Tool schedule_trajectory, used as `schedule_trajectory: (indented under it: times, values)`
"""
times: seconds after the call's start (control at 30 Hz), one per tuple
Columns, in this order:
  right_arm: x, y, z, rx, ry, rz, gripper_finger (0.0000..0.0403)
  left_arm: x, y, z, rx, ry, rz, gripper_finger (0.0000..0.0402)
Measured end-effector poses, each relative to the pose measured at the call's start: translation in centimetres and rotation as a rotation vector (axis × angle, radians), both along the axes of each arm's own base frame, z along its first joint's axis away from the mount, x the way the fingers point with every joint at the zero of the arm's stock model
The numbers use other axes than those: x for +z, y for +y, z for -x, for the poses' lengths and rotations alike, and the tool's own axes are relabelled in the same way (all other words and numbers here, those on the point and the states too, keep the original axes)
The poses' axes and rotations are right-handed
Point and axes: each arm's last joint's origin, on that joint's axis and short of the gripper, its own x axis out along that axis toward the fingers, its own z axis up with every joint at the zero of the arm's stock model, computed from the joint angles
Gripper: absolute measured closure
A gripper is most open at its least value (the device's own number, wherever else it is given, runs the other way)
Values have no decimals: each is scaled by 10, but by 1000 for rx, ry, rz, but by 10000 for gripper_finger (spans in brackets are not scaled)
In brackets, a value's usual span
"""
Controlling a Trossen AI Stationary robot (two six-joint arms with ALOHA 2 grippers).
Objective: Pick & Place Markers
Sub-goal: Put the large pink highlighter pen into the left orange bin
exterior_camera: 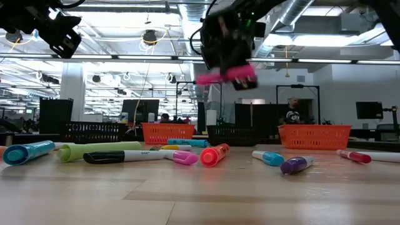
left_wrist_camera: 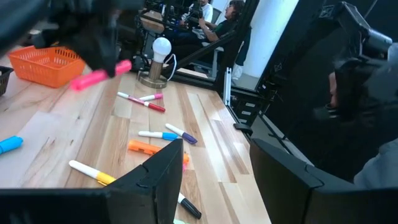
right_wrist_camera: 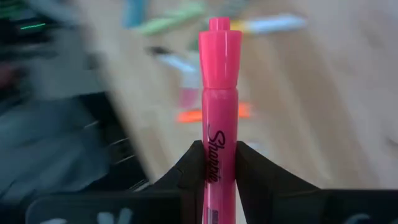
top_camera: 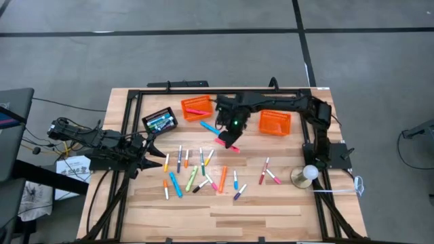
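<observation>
My right gripper (top_camera: 229, 137) hangs over the middle of the table, shut on a pink marker (right_wrist_camera: 219, 93). In the low view that marker (exterior_camera: 225, 76) is high above the tabletop. Many more markers (top_camera: 196, 175) in several colours lie flat on the wooden table (top_camera: 271, 217) below and nearer; the low view shows them (exterior_camera: 125, 153) on their sides. My left gripper (left_wrist_camera: 217, 180) waits open at the table's left edge (top_camera: 154, 161), with nothing between its fingers. My right gripper pinches the pink marker's barrel (right_wrist_camera: 217, 163) between its two fingers (right_wrist_camera: 189, 171), at the printed lettering. The capped end (right_wrist_camera: 219, 46) stands out beyond the fingers. The gripper slants down from the far right. The marker is lifted clear of the table, nearly level.
Two orange mesh baskets (top_camera: 196, 108) (top_camera: 274, 122) and two black ones (top_camera: 161, 120) stand along the far side. A lamp with a white bulb (top_camera: 306, 175) stands at the right edge. People sit in the room beyond the table (left_wrist_camera: 211, 12).
</observation>
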Motion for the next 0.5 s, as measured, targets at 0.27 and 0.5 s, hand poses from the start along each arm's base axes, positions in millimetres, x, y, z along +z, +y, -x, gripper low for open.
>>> schedule_trajectory:
  times: [0.27,0.5]
  values:
    - [32,-6,-7,225,-407,-295,344,0,0,0,0,0,0,216]
    - [43,0,-13,278,-506,-353,344,0,0,0,0,-3,1,216]
